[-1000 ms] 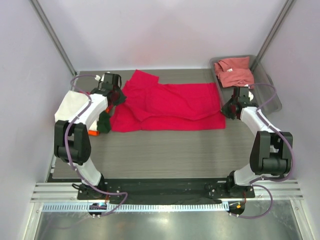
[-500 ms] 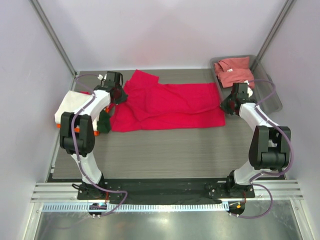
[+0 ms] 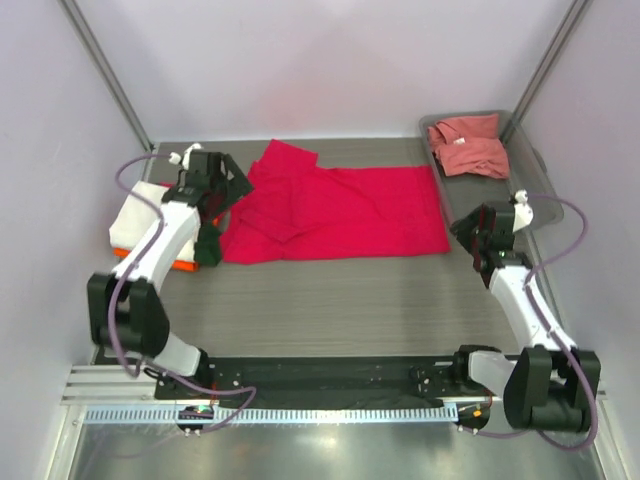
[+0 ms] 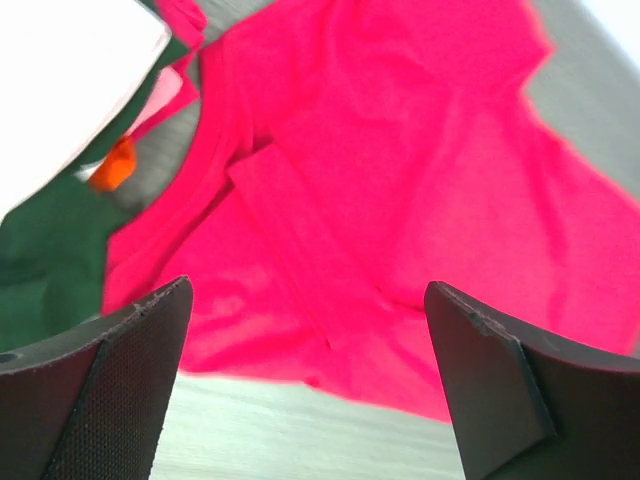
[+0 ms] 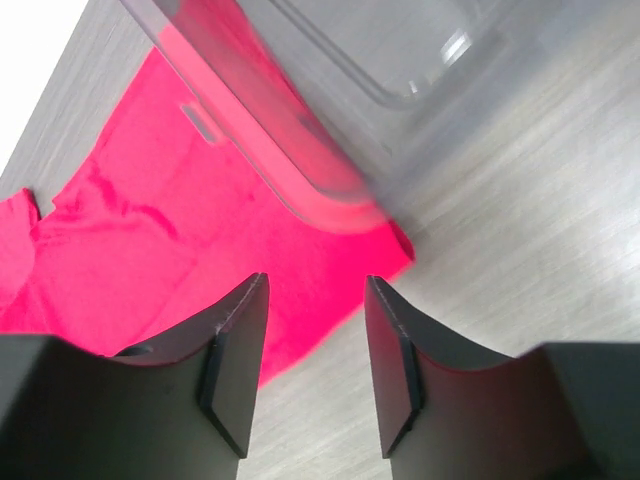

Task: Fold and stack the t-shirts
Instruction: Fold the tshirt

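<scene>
A bright crimson t-shirt (image 3: 335,215) lies spread across the back of the table, with a folded flap along its left part. My left gripper (image 3: 225,190) hovers over the shirt's left edge, jaws wide open and empty; in the left wrist view (image 4: 308,290) the crimson cloth (image 4: 380,180) lies below them. My right gripper (image 3: 470,235) stands open and empty just off the shirt's near right corner (image 5: 390,245). A salmon-pink t-shirt (image 3: 468,145) lies crumpled in the grey tray (image 3: 535,200). At the left sits a pile of cream-white (image 3: 135,210), orange (image 3: 175,265) and dark green (image 3: 208,245) t-shirts.
The tray's wall (image 5: 330,90) is close in front of the right fingers. The shirt pile sits at the table's left edge, next to the left arm. Grey walls close in the back and both sides.
Both grippers opened and let go of the crimson shirt's edges. The right arm drew back toward the near right, off the cloth. The left arm rose a little.
</scene>
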Robot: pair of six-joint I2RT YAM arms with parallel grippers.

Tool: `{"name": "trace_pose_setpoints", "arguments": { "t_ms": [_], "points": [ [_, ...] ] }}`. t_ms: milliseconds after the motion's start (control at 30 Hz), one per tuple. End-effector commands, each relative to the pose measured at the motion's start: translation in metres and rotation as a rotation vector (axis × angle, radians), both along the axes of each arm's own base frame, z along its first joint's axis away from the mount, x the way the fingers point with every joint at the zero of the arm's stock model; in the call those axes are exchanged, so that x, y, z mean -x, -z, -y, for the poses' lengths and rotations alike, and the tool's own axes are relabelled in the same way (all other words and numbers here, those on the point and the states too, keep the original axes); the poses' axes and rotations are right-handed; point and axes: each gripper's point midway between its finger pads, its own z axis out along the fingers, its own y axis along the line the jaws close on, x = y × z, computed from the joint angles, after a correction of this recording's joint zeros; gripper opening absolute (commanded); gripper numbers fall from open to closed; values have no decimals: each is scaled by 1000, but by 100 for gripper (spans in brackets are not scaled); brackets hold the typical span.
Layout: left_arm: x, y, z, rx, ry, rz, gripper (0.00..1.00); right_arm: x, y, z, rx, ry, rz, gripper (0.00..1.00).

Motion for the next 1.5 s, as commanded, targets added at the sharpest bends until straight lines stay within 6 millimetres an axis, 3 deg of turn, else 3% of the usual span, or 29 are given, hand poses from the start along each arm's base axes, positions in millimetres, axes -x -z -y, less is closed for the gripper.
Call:
{"name": "trace_pose_setpoints", "arguments": {
  "t_ms": [0, 33, 100, 133, 233, 367, 433, 500, 533, 633, 1000, 1100, 1133, 1200, 1367, 1467],
  "points": [
    [22, -32, -13, 39, -86, 109, 100, 13, 5, 1, -46, 69, 88, 48],
    [35, -35, -15, 72, -115, 137, 100, 24, 23, 0, -54, 83, 67, 48],
    [46, -34, -19, 117, -144, 166, 100, 28, 21, 1, -78, 117, 128, 47],
    [62, -30, -22, 152, -167, 178, 100, 36, 34, 1, -88, 128, 115, 47],
    [75, -30, -24, 212, -174, 229, 100, 40, 44, 2, -117, 159, 136, 45],
    [100, -17, -23, 248, -183, 220, 100, 29, 55, -3, -168, 163, 148, 45],
    [107, -8, -23, 255, -191, 201, 99, 26, 70, -5, -200, 182, 115, 46],
    [115, 4, -24, 268, -209, 190, 99, 18, 70, -6, -224, 181, 150, 44],
    [116, 7, -24, 275, -214, 195, 99, 20, 81, -7, -232, 187, 137, 43],
    [120, 18, -22, 308, -217, 206, 99, 12, 80, -4, -238, 211, 171, 44],
    [122, 42, -15, 355, -205, 214, 98, -7, 112, -7, -239, 212, 109, 43],
    [123, 52, -14, 351, -205, 188, 96, -6, 117, -9, -236, 213, 94, 32],
    [124, 55, -14, 350, -207, 179, 95, -5, 118, -9, -237, 214, 92, 17],
    [125, 62, -14, 357, -212, 169, 93, 0, 119, -7, -227, 227, 77, 4],
    [126, 77, -12, 381, -229, 170, 84, 19, 103, 7, -187, 292, 97, 1],
    [125, 82, -11, 378, -244, 170, 72, 24, 95, 10, -167, 295, 113, 1]
  ]
}}
